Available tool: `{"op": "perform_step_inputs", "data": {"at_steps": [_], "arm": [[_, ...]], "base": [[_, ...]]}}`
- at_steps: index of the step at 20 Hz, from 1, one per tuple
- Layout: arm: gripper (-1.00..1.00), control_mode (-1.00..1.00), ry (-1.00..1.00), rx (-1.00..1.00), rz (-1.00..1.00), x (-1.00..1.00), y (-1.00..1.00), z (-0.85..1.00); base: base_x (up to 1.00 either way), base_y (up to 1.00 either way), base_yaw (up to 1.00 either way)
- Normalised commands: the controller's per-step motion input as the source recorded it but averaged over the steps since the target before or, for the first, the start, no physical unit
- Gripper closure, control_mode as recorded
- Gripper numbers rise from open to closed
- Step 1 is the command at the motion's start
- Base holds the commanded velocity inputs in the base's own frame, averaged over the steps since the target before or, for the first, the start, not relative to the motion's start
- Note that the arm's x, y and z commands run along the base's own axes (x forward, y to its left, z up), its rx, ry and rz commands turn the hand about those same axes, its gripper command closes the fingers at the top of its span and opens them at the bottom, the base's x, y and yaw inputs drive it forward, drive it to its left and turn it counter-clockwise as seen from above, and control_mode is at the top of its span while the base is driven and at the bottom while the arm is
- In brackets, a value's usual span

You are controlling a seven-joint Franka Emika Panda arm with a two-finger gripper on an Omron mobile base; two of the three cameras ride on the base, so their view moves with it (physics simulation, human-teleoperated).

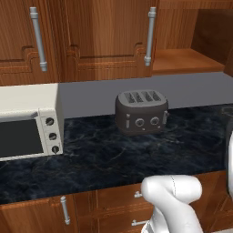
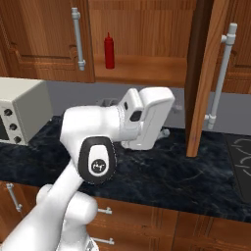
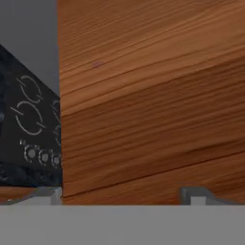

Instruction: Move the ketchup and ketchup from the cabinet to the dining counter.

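A red ketchup (image 2: 109,50) bottle stands upright at the left end of the open cabinet's shelf (image 2: 147,69). The cabinet's open door (image 2: 202,78) juts out edge-on to the right of it. My white hand (image 2: 149,116) hangs below the shelf, above the black counter and lower right of the bottle, well apart from it. In the hand view my gripper (image 3: 120,196) is open, nothing between its fingertips (image 3: 196,195), and it faces the wooden door panel (image 3: 153,95) at close range. The same open shelf (image 1: 184,61) shows in the left base view. The dining counter is out of view.
A dark toaster (image 1: 141,111) and a white toaster oven (image 1: 28,120) stand on the black counter (image 1: 113,154). A cooktop (image 2: 240,157) lies at the right, also the cooktop (image 3: 31,119) beside the door. Closed cabinet doors with silver handles (image 1: 38,38) hang left; drawers (image 2: 147,220) sit below.
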Motion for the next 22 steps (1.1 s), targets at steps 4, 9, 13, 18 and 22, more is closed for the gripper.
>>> {"op": "perform_step_inputs", "data": {"at_steps": [4,9,13,18,22], "arm": [[-1.00,-1.00,-0.14,0.15,0.25,-0.21,0.95,-0.15],[-1.00,-1.00,-0.15,0.11,0.24,-0.11,1.00,-0.04],[-1.00,-1.00,-0.08,0.26,0.21,0.00,0.95,0.11],[-1.00,-1.00,0.00,0.37,0.21,0.06,0.85,0.45],[-1.00,-1.00,0.01,0.40,0.17,0.11,0.85,0.57]], "base": [[0.00,0.00,0.00],[0.00,0.00,0.00],[0.00,0.00,0.00],[0.00,0.00,0.00],[0.00,0.00,0.00]]}}
